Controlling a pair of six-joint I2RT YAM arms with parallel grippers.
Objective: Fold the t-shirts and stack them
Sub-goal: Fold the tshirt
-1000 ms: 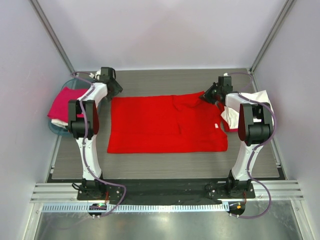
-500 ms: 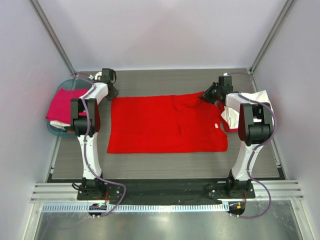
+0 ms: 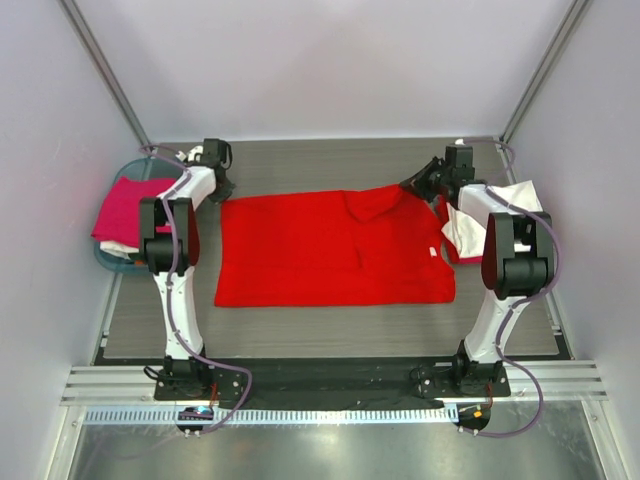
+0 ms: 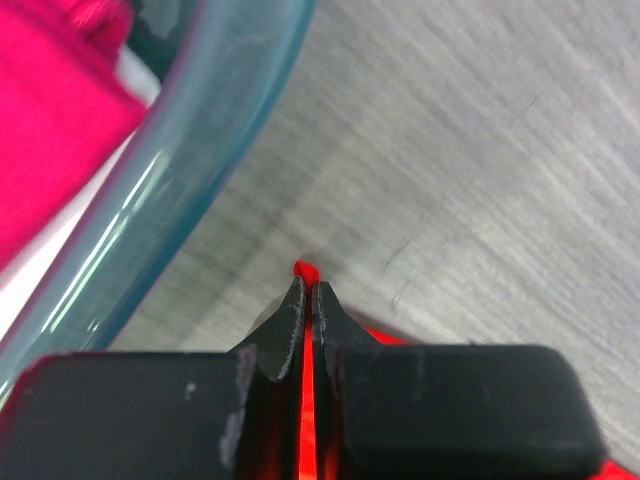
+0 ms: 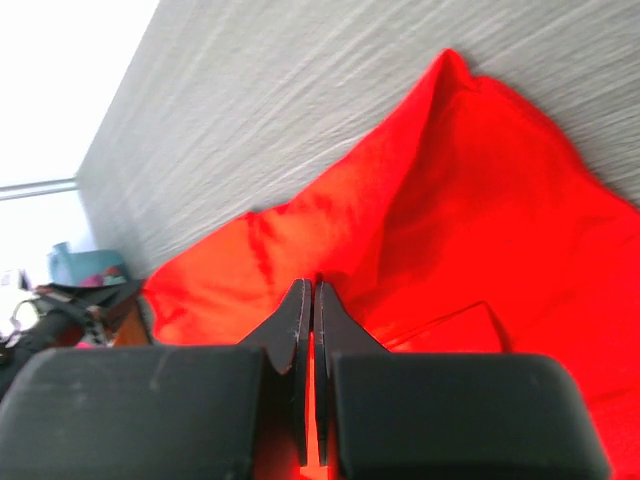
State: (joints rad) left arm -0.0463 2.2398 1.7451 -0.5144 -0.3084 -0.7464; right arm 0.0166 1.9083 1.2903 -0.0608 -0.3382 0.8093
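Observation:
A bright red t-shirt [image 3: 330, 250] lies spread across the middle of the table. My left gripper [image 3: 219, 186] [image 4: 308, 291] is shut on its far left corner; a tip of red cloth [image 4: 305, 270] pokes out past the fingertips. At the shirt's far right edge my right gripper [image 3: 416, 186] [image 5: 308, 291] is shut on a fold of the red cloth [image 5: 450, 200], which rises a little off the table there. A magenta pink t-shirt [image 3: 125, 205] [image 4: 50, 130] lies in the basket at the left. A white t-shirt [image 3: 505, 200] sits at the right, behind the right arm.
The teal plastic basket [image 3: 108, 258] [image 4: 200, 170] stands at the table's left edge, close to my left gripper. Pale walls enclose the table on three sides. Bare grey tabletop [image 3: 330, 165] runs behind the red shirt.
My left gripper has closed on the red shirt's far left corner. The right gripper has risen slightly, raising the cloth it holds.

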